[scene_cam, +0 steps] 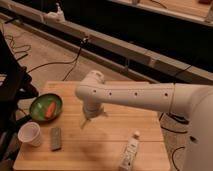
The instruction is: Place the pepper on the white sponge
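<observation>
The pepper (50,110) is a small orange-red piece lying inside the green bowl (39,102) at the table's left side. My gripper (87,121) hangs below the white arm (130,94), well above the wooden table's middle, a little to the right of the bowl. The white sponge is not visible; the arm covers the far middle part of the table.
A white paper cup (30,134) stands at the front left. A darker grey block (55,138) lies beside it. A white bottle (130,152) lies near the front right edge. The wooden table (115,135) has cables on the floor around it.
</observation>
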Controlling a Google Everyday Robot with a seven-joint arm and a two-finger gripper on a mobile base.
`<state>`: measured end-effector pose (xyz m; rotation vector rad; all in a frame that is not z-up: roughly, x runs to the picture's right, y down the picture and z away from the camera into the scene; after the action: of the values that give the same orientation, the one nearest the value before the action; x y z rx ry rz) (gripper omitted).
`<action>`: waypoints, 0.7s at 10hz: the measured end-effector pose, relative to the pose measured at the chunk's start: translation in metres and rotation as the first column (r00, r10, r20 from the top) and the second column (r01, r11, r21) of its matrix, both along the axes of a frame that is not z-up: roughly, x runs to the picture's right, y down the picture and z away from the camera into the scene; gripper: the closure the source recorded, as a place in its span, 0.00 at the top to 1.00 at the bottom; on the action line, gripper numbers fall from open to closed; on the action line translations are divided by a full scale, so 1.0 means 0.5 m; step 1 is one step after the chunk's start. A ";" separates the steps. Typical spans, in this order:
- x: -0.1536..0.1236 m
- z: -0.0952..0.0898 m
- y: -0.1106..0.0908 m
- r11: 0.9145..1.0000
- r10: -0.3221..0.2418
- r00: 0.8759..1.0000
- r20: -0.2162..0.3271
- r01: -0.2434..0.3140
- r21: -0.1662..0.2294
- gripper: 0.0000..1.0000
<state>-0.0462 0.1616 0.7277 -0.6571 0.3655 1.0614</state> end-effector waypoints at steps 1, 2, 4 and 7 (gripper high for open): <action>-0.002 -0.001 0.001 1.000 0.000 1.000 0.001 0.000 -0.001 0.80; -0.004 -0.002 0.001 1.000 0.001 1.000 0.003 -0.001 -0.004 0.80; 0.022 0.007 -0.016 0.999 0.052 0.998 -0.031 -0.052 -0.002 0.80; 0.023 0.063 -0.084 0.985 0.171 0.979 -0.107 -0.171 0.012 0.80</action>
<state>-0.0349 0.1196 0.7593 -0.6384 0.4063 1.2648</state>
